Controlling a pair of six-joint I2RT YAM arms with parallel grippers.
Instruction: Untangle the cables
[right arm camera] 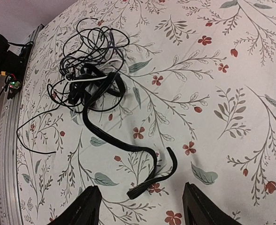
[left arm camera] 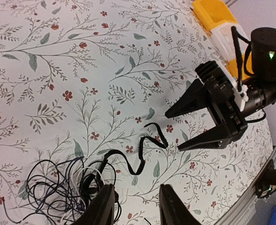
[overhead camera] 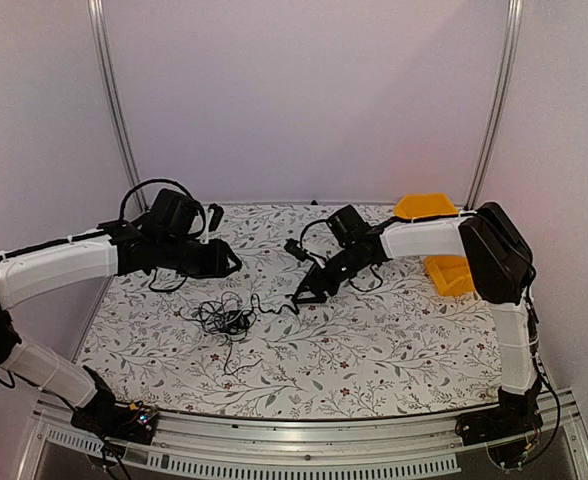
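The cables [right arm camera: 88, 79] lie bunched on the worktop [right arm camera: 232, 61]; the left pincer [left arm camera: 135, 194] and right pincer [right arm camera: 139, 199] hover released.

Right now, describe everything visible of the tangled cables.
The cables are thin black wires, glossy like plastic, knotted into one loose looping bunch with a pale strand inside. They lie on the floral table cover. One wider flat black strand snakes out of the bunch, and its end lies under the right gripper, whose jaws stand open, not closed on it.
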